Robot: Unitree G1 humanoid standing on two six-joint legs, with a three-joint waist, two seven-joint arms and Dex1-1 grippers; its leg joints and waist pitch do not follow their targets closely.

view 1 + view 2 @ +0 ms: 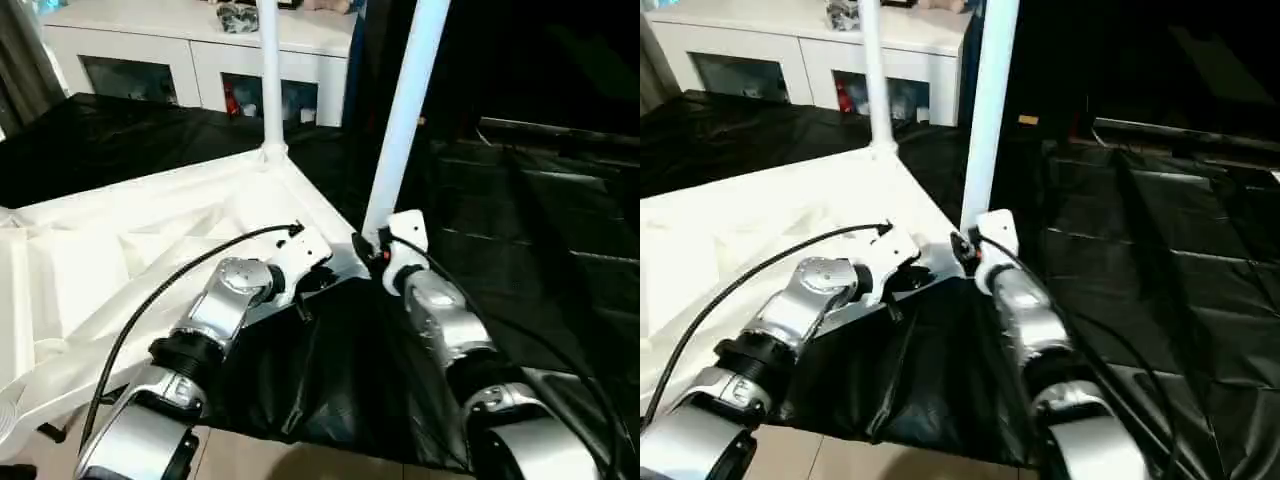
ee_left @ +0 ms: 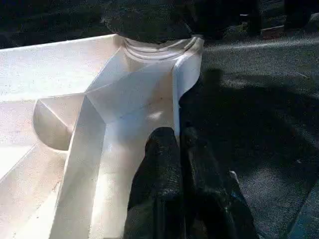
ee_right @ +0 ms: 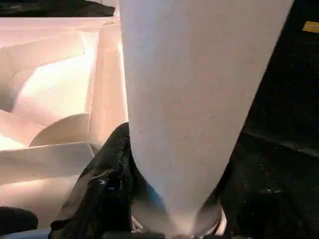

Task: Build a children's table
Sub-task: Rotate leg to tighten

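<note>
The children's table top (image 1: 120, 250) lies upside down on black cloth, ribs facing up. One white leg (image 1: 270, 80) stands upright in its far corner socket. A second white leg (image 1: 400, 130) rises, slightly tilted, from the near right corner. My right gripper (image 1: 368, 250) is shut on this leg close to its base, with a black finger (image 3: 99, 189) hugging the tube. My left gripper (image 2: 174, 144) is shut on the top's thin rim. It has one finger inside the rim and one outside, a short way from the round corner socket (image 2: 154, 47).
A white cabinet (image 1: 200, 60) with glass doors stands behind the table. Black cloth (image 1: 540, 230) spreads over the ground to the right and beneath my forearms. A strip of pale floor (image 1: 260, 460) shows at the near edge.
</note>
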